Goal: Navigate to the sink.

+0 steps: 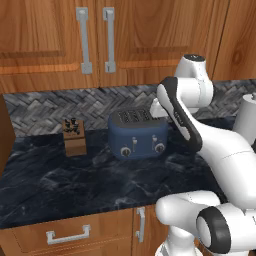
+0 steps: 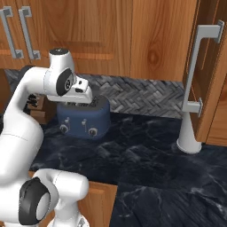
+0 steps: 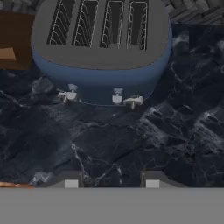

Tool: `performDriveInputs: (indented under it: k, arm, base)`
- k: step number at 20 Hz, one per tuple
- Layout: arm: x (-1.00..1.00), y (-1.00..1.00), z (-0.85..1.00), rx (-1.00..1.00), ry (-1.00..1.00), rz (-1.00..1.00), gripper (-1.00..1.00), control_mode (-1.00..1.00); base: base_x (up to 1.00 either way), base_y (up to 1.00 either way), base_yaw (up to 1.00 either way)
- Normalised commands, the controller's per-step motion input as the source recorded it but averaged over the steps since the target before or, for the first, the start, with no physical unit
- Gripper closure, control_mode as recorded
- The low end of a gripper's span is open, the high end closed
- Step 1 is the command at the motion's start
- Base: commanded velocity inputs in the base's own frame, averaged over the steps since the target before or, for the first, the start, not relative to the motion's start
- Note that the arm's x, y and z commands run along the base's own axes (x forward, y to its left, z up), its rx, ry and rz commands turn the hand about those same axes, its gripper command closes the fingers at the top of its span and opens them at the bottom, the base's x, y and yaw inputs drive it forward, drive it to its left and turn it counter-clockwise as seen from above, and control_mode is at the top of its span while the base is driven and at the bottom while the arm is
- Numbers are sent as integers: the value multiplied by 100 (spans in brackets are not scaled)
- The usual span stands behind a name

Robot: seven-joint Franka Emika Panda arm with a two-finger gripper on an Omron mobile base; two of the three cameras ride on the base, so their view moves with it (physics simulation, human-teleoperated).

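sink isn't in front of the base yet. gripper (image 3: 109, 181) empty, fingers apart over the counter (image 1: 75, 185) near the toaster (image 1: 139, 132); driving off could clip toaster or knife block (image 1: 74, 136).

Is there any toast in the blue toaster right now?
No, it's empty. The hand view looks down on the blue toaster, and all four slots show just wire racks with dark space between them, no bread.

Both base views look down past my arm at the counter (image 1: 75, 185), sharing the toaster (image 1: 138, 132); my hand view hovers close above it.
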Motion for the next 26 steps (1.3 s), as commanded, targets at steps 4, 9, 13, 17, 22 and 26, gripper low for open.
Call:
performDriveInputs:
  k: [4,9,13,17,22,26]
  arm:
    - [-21,0,0,0,1,0,-100,-100]
    - [-98,6,0,3,0,0,-100,-100]
    - [-100,36,-5,1,0,6,-100,-100]
    - [-94,39,-21,0,2,6,-100,-100]
    - [-20,3,-4,0,4,1,-100,100]
    - [0,0,0,0,0,0,-100,100]
  base:
    - [0,0,0]
    - [0,0,0]
    - [0,0,0]
    - [0,0,0]
    - [-1,0,0]
    - [-92,71,19]
